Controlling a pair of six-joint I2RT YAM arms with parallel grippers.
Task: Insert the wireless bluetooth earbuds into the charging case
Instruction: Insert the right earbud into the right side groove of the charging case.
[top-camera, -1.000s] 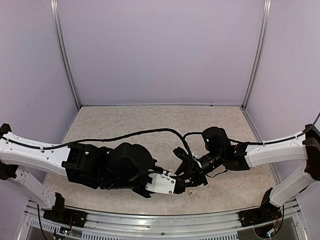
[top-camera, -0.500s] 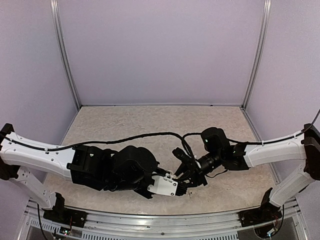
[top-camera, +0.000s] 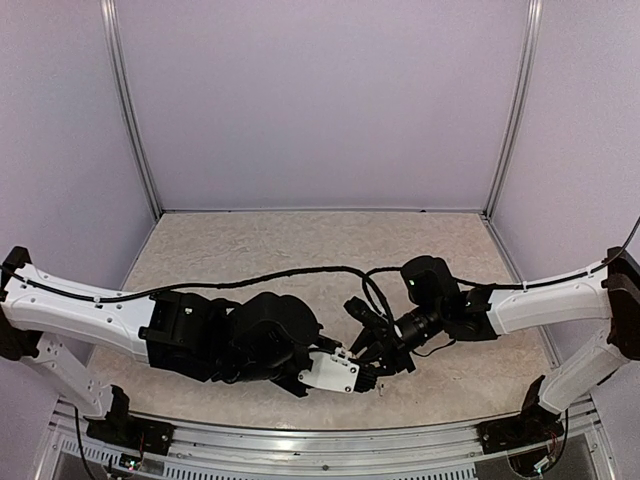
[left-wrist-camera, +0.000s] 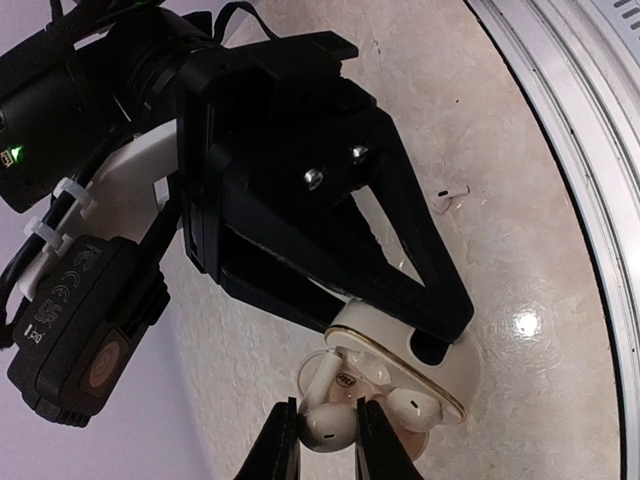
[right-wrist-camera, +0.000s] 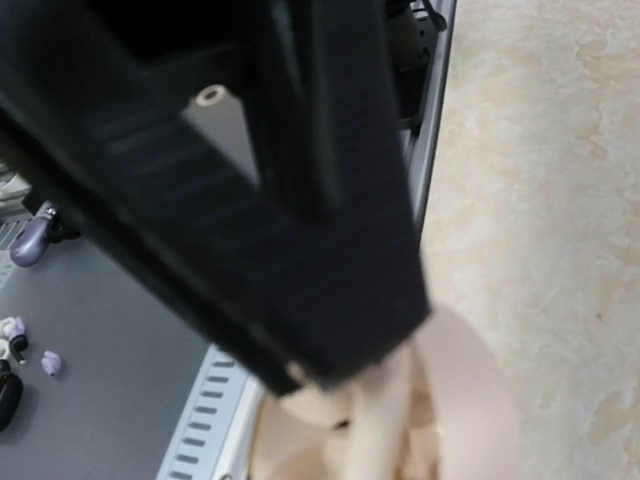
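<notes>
Inspection taken from the left wrist view, nearest item first.

1. The left pincer (left-wrist-camera: 327, 446) is closed on one pale earbud (left-wrist-camera: 333, 421), gripped across its body between the two dark tips. The narrow pinch appears chosen to leave the earbud's lower end free to enter its socket.

2. Immediately beyond, touching or nearly touching the held earbud, is the open charging case (left-wrist-camera: 452, 374), pale with a thin gold rim. A second earbud (left-wrist-camera: 412, 408) already sits in one socket, on the side away from the held one. The held earbud is at the mouth of the other socket but does not look fully seated (whether its stem has entered cannot be confirmed).

3. Behind the case, the right pincer (left-wrist-camera: 425, 322) clamps it, both black fingers converging on its upper part. In my judgement this grip braces the case against the push of insertion and tilts the opening toward the other arm. The right wrist view is blurred and shows the case only as a pinkish shape under a dark finger.

4. Farthest is the mottled beige surface (left-wrist-camera: 520, 230), with an aluminium rail (left-wrist-camera: 585, 150) along its edge. The case is held well above this surface, near the rail.

Assessment: one earbud home, one mid-insertion. Risk: a skewed press could pop the earbud sideways out of the pinch.
</notes>
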